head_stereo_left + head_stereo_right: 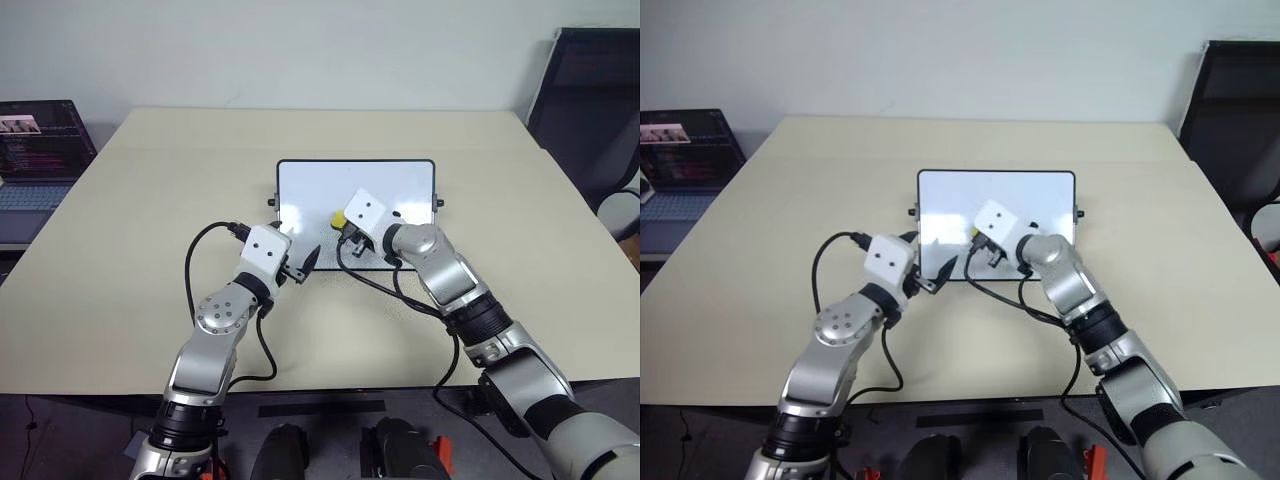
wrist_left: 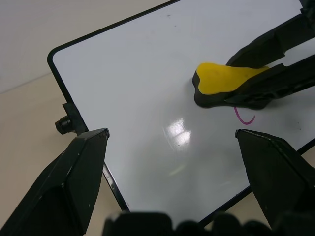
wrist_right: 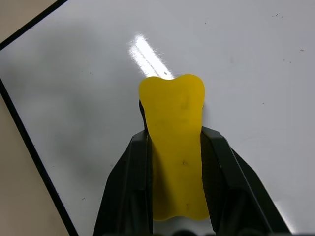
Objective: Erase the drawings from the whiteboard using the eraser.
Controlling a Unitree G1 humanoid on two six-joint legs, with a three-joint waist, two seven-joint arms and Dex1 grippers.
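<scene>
Head eyes overlook the whiteboard (image 1: 355, 195); both wrist cameras close above it.

Large beige matte rectangular worktop (image 1: 150, 250) against a plain pale wall (image 1: 300, 50). Open dark laptop (image 1: 40, 150) with lit screen far left. Black chair back (image 1: 590, 110) far right. Dark floor (image 1: 80, 430) below the near edge.

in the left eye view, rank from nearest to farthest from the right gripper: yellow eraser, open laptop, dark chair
1. Yellow oblong eraser: clamped in the right gripper, over the whiteboard.
2. Dark chair: far right, beyond the table's corner.
3. Open laptop: far left, off the table's edge.
</scene>
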